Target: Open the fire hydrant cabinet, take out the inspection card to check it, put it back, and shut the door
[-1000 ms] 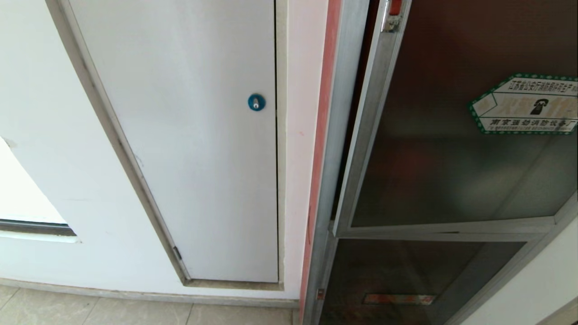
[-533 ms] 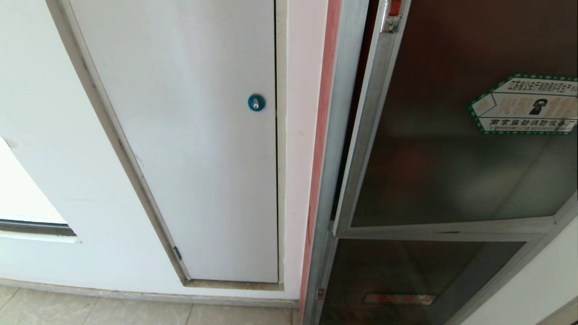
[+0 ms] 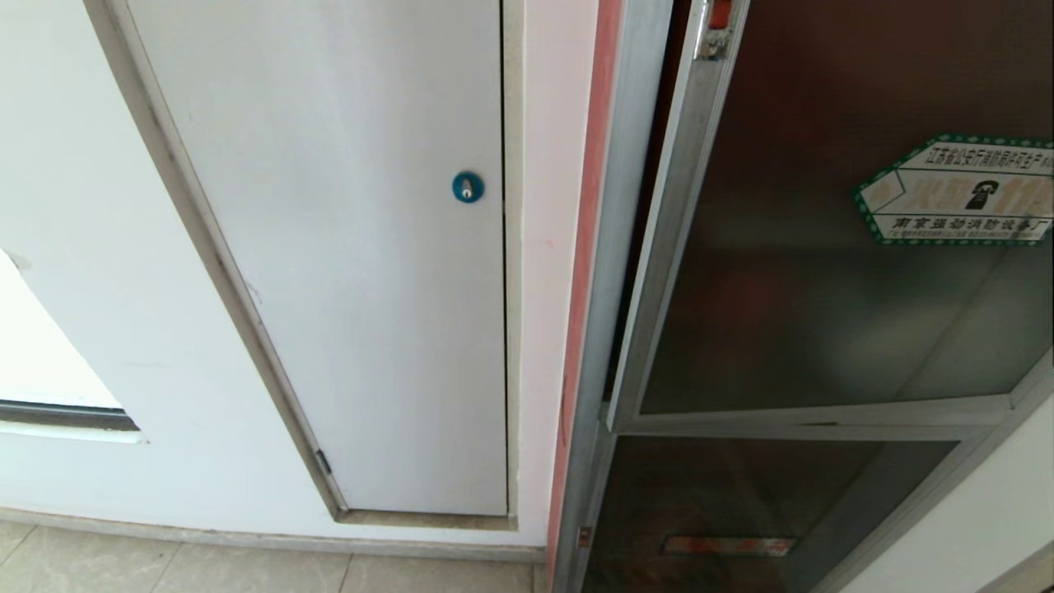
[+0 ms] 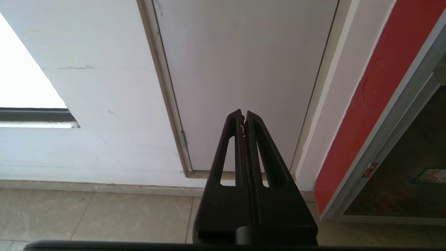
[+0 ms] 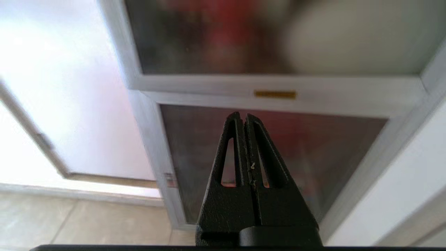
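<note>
Fire hydrant cabinet point(image 3: 613, 288): tall silver metal frame set in the wall, with a red strip along its left edge. Door point(image 3: 790, 272): dark tinted glass pane in a silver frame, carrying a green-edged white hexagonal sticker point(image 3: 959, 191). Its left edge stands slightly off the frame, a narrow dark gap showing. Red shapes show dimly through the glass. Inspection card not visible.

The left gripper point(image 4: 244, 116) has its two black fingers pressed together, holding nothing; the right gripper point(image 5: 243, 118) likewise (neither arm appears in the head view).
</note>
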You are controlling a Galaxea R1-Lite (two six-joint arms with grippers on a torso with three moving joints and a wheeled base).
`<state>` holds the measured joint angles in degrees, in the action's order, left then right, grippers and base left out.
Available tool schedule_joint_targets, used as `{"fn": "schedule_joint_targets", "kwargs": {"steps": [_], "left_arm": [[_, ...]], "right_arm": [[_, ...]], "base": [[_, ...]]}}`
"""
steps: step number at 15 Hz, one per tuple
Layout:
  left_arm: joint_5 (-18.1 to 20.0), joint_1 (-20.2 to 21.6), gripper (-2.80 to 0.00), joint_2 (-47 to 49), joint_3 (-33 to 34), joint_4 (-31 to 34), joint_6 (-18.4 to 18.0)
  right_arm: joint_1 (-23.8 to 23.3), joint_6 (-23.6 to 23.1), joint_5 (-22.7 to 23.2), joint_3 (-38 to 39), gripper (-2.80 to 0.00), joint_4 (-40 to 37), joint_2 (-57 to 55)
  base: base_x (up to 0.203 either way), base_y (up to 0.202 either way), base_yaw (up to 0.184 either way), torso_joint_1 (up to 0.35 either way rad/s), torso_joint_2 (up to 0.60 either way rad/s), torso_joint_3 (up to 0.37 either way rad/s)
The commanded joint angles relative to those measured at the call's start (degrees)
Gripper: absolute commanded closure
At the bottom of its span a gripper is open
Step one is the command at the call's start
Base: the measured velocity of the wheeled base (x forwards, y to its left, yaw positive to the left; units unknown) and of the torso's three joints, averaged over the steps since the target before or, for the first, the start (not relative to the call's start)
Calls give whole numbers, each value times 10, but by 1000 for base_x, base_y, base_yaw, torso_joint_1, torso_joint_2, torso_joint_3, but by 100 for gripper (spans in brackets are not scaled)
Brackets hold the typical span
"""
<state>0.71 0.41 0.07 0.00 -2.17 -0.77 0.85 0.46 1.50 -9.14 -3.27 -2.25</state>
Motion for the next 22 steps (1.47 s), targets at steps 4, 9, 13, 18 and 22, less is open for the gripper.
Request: {"fn": "schedule_joint_targets", "kwargs": {"steps": [4,9,13,18,22], "left_arm": [[0,0,0,0,8,0,0],[0,0,0,0,8,0,0],[0,0,0,0,8,0,0],[0,0,0,0,8,0,0],[0,0,0,0,8,0,0]], "right_arm": [[0,0,79,-182,0,-12,-180],[2,7,200,-405,0,-32,-391],[65,63,238,-521,0,-46,-526],[173,95,239,-603,0,-44,-645],[228,97,189,-667,0,-42,-720]], "base": [[0,0,0,0,0,0],[0,0,0,0,0,0],[0,0,0,0,0,0],[0,0,0,0,0,0],[0,0,0,0,0,0]]}}
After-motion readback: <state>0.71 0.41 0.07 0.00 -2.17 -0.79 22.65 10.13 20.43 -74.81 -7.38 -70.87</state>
